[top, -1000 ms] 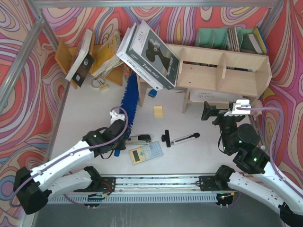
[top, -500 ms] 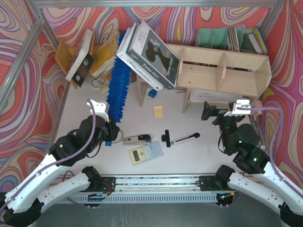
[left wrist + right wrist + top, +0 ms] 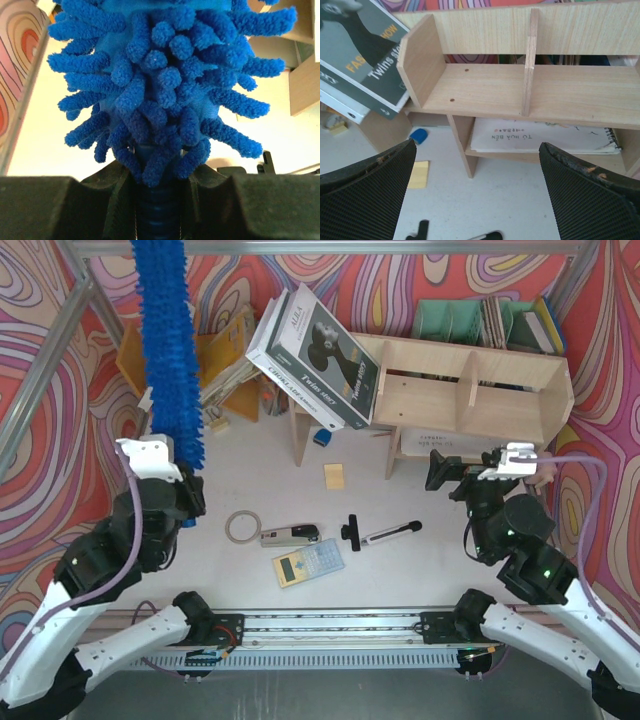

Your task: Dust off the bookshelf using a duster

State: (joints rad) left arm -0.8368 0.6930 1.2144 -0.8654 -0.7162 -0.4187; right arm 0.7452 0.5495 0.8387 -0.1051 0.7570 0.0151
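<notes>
- Change noted: one second ago the duster [image 3: 165,350] lay on the desk [image 3: 400,575] with its head toward the left end of the bookshelf [image 3: 480,390]. Half a second ago it was lifted at a slant. It now stands near upright at far left, its head running out of the top of the overhead view.
- The left claw [image 3: 185,485] is clenched on the duster's ribbed blue handle. The wrist view shows the fluff just above the jaws.
- A pale ring [image 3: 240,526], covered by the left arm before, now shows on the desk.
- The right claw [image 3: 465,478] has barely shifted. It hangs released, jaws wide, facing the bookshelf and holding nothing.
- Our judgement: the pickup is done, but no dusting has begun. The duster is well apart from the bookshelf and must swing right and come down.
- Count, task items: one duster, one bookshelf. Its upper tier shows two compartments, and one notebook [image 3: 540,137] lies in the lower tier.
- Count, loose on the desk:
  - one ring
  - one calculator [image 3: 308,562]
  - one black-and-silver rod [image 3: 385,532]
  - one yellow notepad [image 3: 334,476]
- Two large books lean on the bookshelf's left end.
</notes>
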